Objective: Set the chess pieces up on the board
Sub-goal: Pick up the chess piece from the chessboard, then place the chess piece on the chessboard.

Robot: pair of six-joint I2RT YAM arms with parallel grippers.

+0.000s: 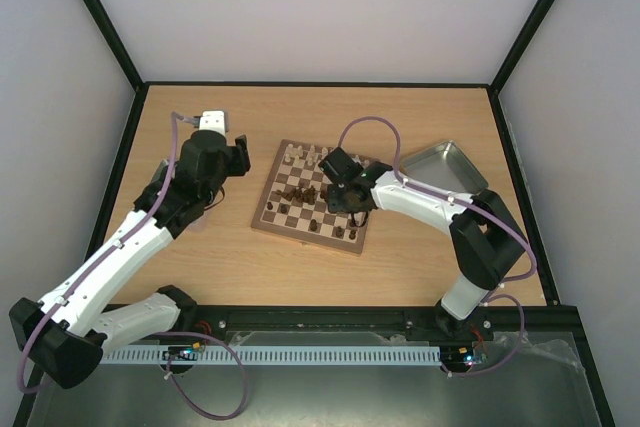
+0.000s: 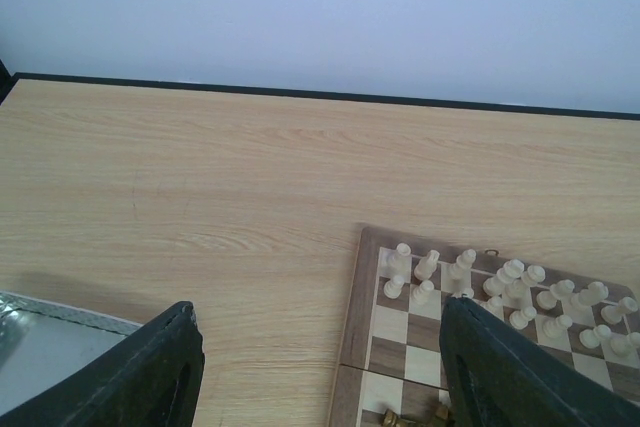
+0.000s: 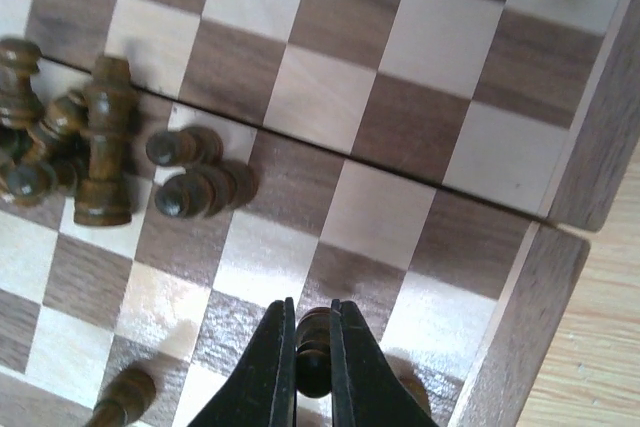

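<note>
The chessboard [image 1: 268,215] lies mid-table. Cream pieces [image 1: 305,157] stand along its far edge, and dark pieces [image 1: 300,192] cluster near its middle. My right gripper [image 1: 350,205] hangs low over the board's right side. In the right wrist view it [image 3: 313,312] is shut on a dark pawn [image 3: 313,352], held over the squares near the rim [image 3: 520,317]. Other dark pieces [image 3: 100,147] stand or lie at the left there. My left gripper [image 1: 236,153] is open and empty left of the board, its fingers [image 2: 160,367] wide apart above bare table beside the board's rim [image 2: 360,327].
A grey metal tray [image 1: 445,167] sits right of the board. Another tray's corner [image 2: 50,347] shows at the lower left of the left wrist view. Cream pieces [image 2: 500,287] line the board's far rows. White walls close in the table.
</note>
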